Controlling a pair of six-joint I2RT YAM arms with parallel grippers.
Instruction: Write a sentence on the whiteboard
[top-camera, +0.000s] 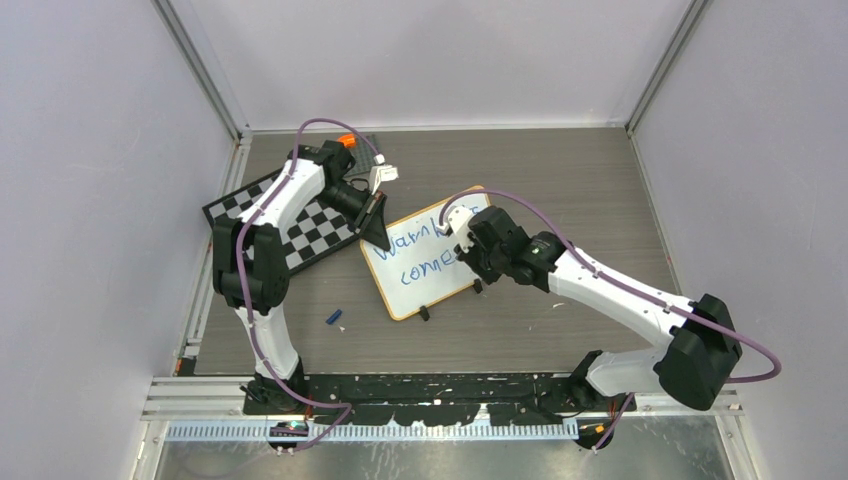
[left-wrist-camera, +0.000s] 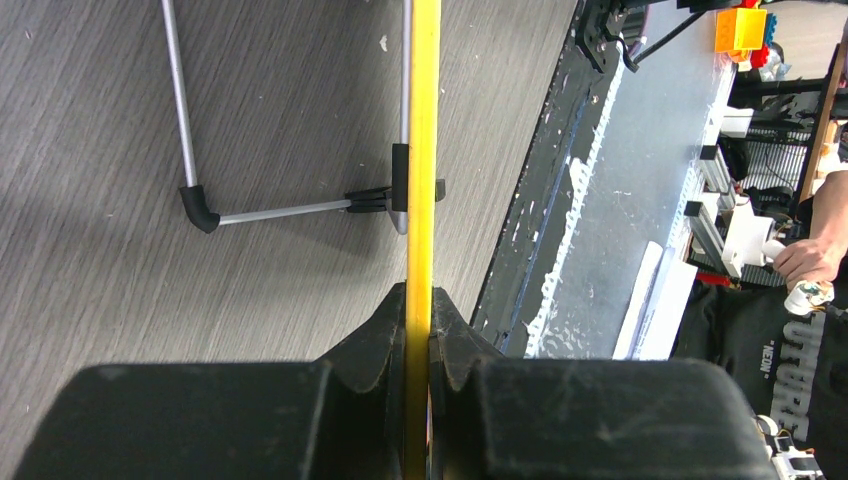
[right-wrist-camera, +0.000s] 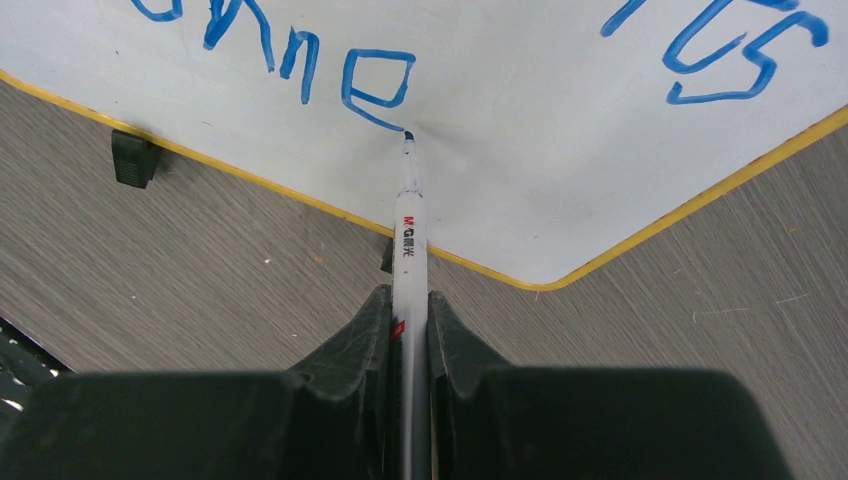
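Both my tools are clamped tight: the right gripper (right-wrist-camera: 410, 315) on the marker (right-wrist-camera: 409, 225), its tip touching the whiteboard (right-wrist-camera: 530, 150) just ahead, beneath the sentence (right-wrist-camera: 350, 80); the left gripper (left-wrist-camera: 421, 325) pinching the board's yellow rim (left-wrist-camera: 423, 150). The board looks light, stiff and slippery, so I judge the rim the best hold.

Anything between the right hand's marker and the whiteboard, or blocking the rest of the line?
Nothing visible. The right hand is shut on the marker, whose tip sits on the whiteboard just after the last blue letter of the sentence; the board beyond is bare. The left hand only clamps the yellow rim.
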